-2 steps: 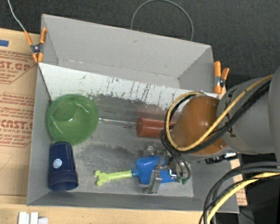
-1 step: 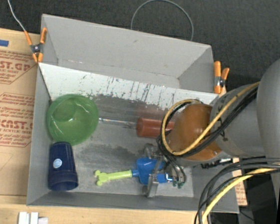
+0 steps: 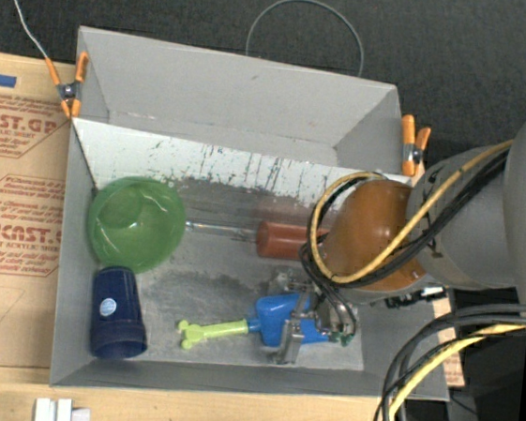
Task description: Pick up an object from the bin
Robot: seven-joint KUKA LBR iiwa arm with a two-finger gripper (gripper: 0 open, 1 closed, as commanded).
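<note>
Blue plastic on a lime-green stem: a small toy tool [image 3: 259,324], listed as the item nearest the hand [image 3: 303,337].

Location. The toy tool is laid flat on the floor of the grey bin [image 3: 258,91], close to the bin's front edge and nearer its front right corner than its left. The blue head [image 3: 274,318] is turned toward the arm; the lime-green handle [image 3: 216,330] is pointed toward the front left corner and ends in a small forked tip.

Hand. It is lowered onto or just beside the blue head. Whether it is spread or pressed together cannot be told, and no grip on the toy is confirmed.

Appearance. Blocky, glossy head; thin, straight handle; light hard plastic, by the look of it (likely to skid on bare metal if nudged).

Handling note, offered as a judgement. The head should be taken squarely across its bulk, not at a corner, so that the long handle is not swung downward on the lift. The closing should be finished before any rise is begun, and the rise kept vertical, clear of the front wall.

Other contents. A green bowl [image 3: 136,223] by the left wall, a dark blue cup [image 3: 117,314] in the front left corner, and a tool with a red-brown handle [image 3: 283,239] at the middle, all well apart from the toy.
</note>
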